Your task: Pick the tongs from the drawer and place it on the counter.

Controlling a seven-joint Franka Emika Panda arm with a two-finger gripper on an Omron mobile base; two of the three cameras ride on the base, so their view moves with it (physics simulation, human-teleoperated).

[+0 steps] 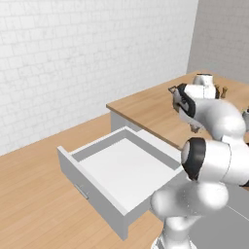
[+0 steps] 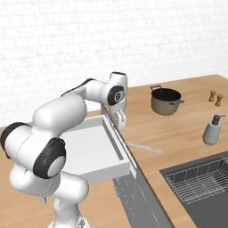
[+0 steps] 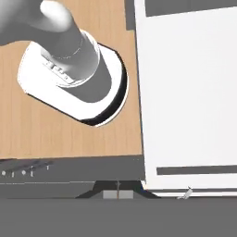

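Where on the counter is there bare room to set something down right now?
The counter is bare between the brownish pot, the soap dispenser and the tongs lying near the drawer. The gripper hangs over the counter's left edge. The sink takes up the front corner, and two small shakers stand far right.

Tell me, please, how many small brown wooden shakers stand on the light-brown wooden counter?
2: the two small brown wooden shakers stand side by side at the counter's far right, beyond the grey soap dispenser.

White brick wall (image 1: 87, 53) above a light wooden plank floor (image 1: 34, 204), grey cabinets (image 2: 133, 196)
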